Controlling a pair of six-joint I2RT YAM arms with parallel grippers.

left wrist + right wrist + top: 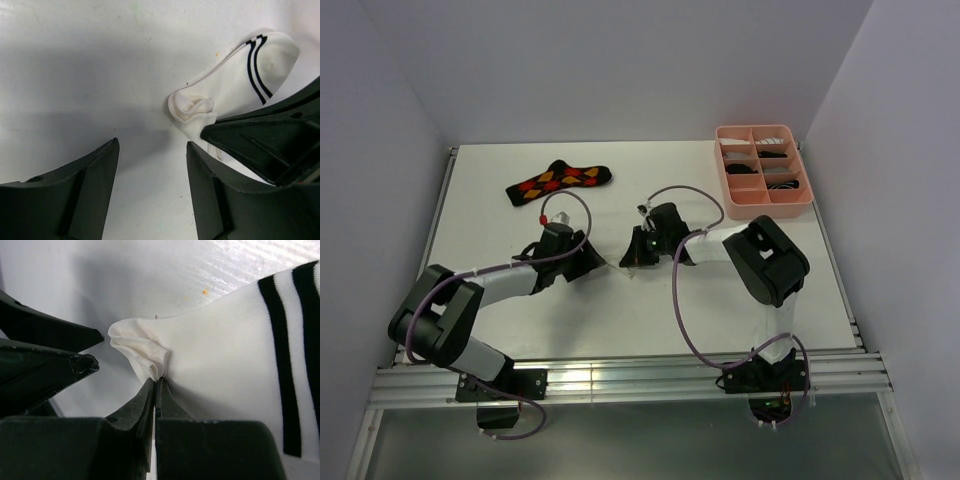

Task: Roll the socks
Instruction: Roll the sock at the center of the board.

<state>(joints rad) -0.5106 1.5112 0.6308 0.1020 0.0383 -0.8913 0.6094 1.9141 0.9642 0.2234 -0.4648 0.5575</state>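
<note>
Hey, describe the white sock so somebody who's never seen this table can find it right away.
Start at the middle of the table. The white sock lies there, its bunched end pinched in the right claw. Two black cuff stripes set it apart from the argyle sock farther back.

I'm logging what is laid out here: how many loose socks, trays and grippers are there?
Loose socks: 2 (argyle sock, white sock)
Pink tray: 1
Grippers: 2 (left gripper, right gripper)
Total: 5
The tray's contents are too small to count.
</note>
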